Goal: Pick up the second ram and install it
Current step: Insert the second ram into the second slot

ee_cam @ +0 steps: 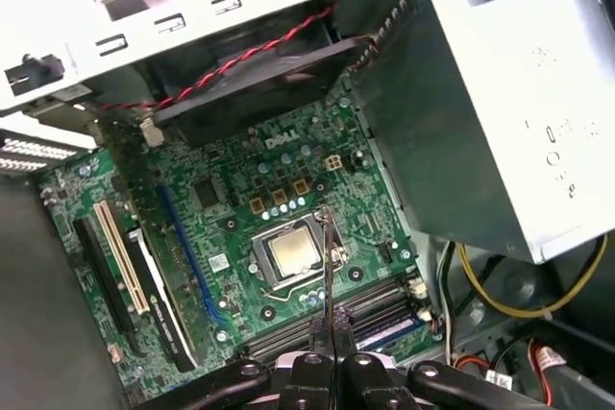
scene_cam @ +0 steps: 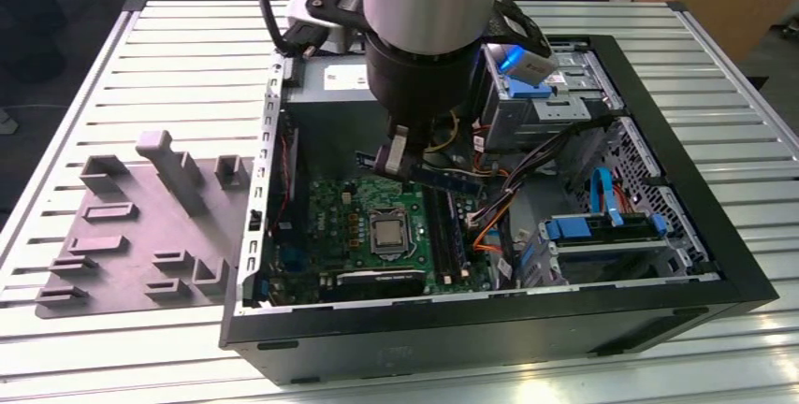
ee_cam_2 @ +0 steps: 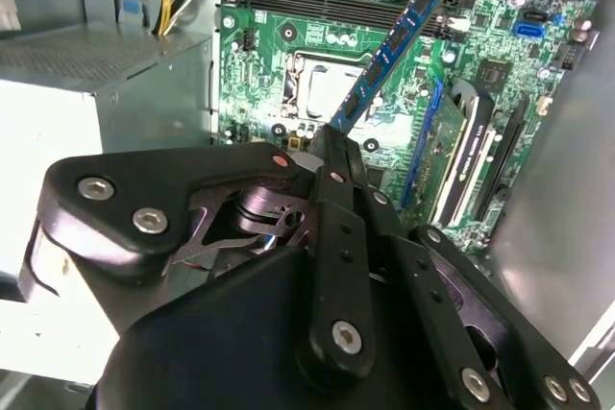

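Exterior view, by size: slatted metal table (scene_cam: 75,348), bearing all; open computer case (scene_cam: 500,343); grey plastic tray (scene_cam: 125,226), beside the case on the exterior view's left; green motherboard (scene_cam: 355,203), on the case floor; gripper (scene_cam: 397,163), inside the case, fingers clamped on one end of the second ram (scene_cam: 447,178). The stick is held tilted, clear of the motherboard, near the processor socket (scene_cam: 389,233).

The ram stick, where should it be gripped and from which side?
Pinch its two flat faces near one end, as the end effector does with the ram stick, coming from above: it is thin and flat, and its long edge should stay free.
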You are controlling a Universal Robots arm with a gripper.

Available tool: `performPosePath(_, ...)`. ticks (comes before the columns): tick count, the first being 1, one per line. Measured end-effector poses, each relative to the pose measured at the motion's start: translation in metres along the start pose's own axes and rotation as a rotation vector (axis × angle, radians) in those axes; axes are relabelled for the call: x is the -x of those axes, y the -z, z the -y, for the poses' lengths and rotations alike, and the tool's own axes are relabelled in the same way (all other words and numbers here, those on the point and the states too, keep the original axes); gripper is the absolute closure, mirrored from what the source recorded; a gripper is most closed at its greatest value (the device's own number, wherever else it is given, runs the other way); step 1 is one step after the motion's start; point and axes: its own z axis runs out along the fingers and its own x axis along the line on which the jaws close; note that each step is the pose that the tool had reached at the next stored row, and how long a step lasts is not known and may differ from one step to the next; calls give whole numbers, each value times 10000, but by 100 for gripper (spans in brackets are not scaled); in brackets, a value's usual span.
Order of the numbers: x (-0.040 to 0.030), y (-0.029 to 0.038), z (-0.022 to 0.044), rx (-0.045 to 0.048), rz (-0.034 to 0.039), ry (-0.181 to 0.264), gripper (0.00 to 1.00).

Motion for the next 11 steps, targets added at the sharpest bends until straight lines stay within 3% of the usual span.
performPosePath(11, 0, -1, 0, -119, 33, -1067, 88)
